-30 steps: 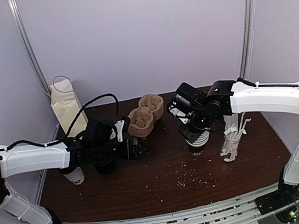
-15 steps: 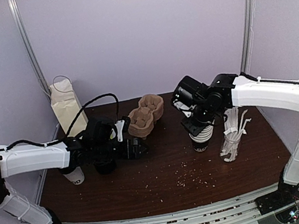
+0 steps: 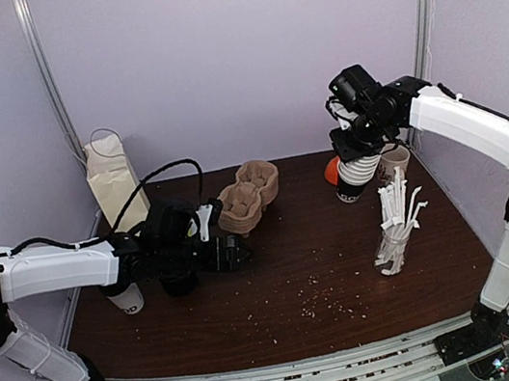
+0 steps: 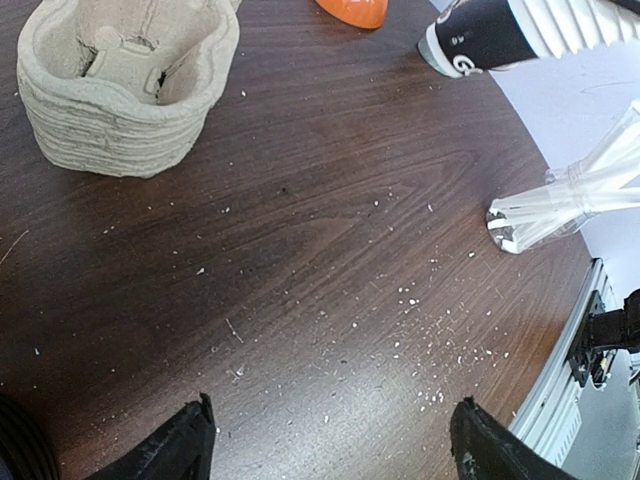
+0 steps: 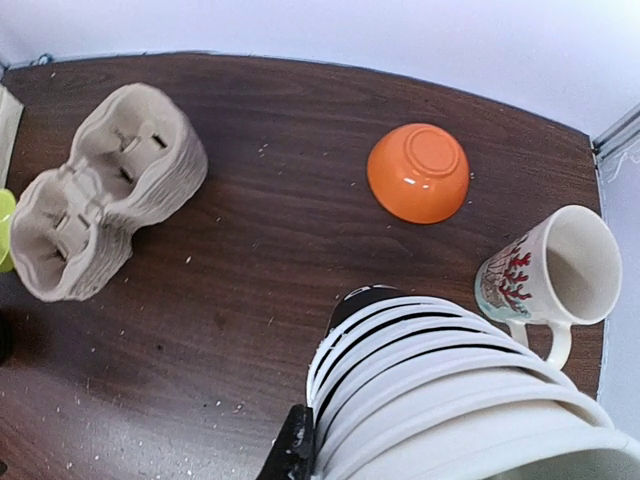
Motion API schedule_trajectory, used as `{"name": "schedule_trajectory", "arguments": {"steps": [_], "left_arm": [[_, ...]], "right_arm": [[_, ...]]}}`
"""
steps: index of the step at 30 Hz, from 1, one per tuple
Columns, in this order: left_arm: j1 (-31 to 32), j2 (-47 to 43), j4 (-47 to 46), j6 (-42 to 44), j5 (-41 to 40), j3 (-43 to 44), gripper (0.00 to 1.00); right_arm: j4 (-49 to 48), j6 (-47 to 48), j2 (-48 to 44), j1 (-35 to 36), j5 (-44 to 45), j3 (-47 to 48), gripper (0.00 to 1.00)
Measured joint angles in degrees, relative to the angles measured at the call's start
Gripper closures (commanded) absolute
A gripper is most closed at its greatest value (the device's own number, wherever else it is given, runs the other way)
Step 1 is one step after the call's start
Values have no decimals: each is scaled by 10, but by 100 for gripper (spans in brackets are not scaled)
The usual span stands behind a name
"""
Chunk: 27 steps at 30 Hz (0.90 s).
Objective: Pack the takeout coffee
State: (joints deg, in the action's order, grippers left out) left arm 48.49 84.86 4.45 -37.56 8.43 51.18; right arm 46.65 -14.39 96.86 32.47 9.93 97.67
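Wide apart and gripping nothing, the left pincer (image 4: 335, 452) hangs low over bare worktop (image 3: 279, 279) left of centre in the top view, pointing toward the right. At the upper left of that view a paper bag (image 3: 114, 183) stands upright near the back wall. Lower down on the left, the takeout coffee (image 3: 129, 300) stands on the worktop beneath the left arm. Only its white side and black print show, its top being hidden by the arm. Just right of it, under the wrist, sits a short black cylinder (image 3: 180, 283). Beyond the left pincer, toward the upper middle, a stack of pulp cup carriers (image 3: 247, 195) rests on the worktop, apart from it. Pale crumbs (image 3: 328, 305) speckle the wood at lower centre. Right of centre, near the back edge, an orange bowl (image 5: 418, 172) lies upside down. Beside it the right pincer (image 3: 358, 148) is closed narrow on the top rim of a stack of white cups (image 3: 358, 177). The stack leans with its black-printed base nearest the bowl; whether that base touches the worktop I cannot tell. Just right of the stack a mug (image 5: 545, 268) with a red pattern stands upright. At lower right, a clear holder of straws (image 3: 394, 231) stands apart from both arms.
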Motion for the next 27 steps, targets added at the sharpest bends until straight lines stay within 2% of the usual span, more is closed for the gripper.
{"name": "schedule_trajectory", "arguments": {"steps": [7,16,22,24,25,27], "left_arm": [[0,0,1,4,7,1,16],[0,0,1,10,12,1,16],[0,0,1,16,16,1,16],[0,0,1,19,18,1,16],[0,0,1,20,19,0,16],[0,0,1,22,21,1,16]], "right_arm": [[17,-3,78,-61,-25,69,100],[64,9,164,-76,-31,143,100],[73,11,192,-96,-28,147,99],[74,11,196,-100,-29,149,84],[73,11,196,-102,-30,150,72],[77,10,197,-106,-32,155,57]]}}
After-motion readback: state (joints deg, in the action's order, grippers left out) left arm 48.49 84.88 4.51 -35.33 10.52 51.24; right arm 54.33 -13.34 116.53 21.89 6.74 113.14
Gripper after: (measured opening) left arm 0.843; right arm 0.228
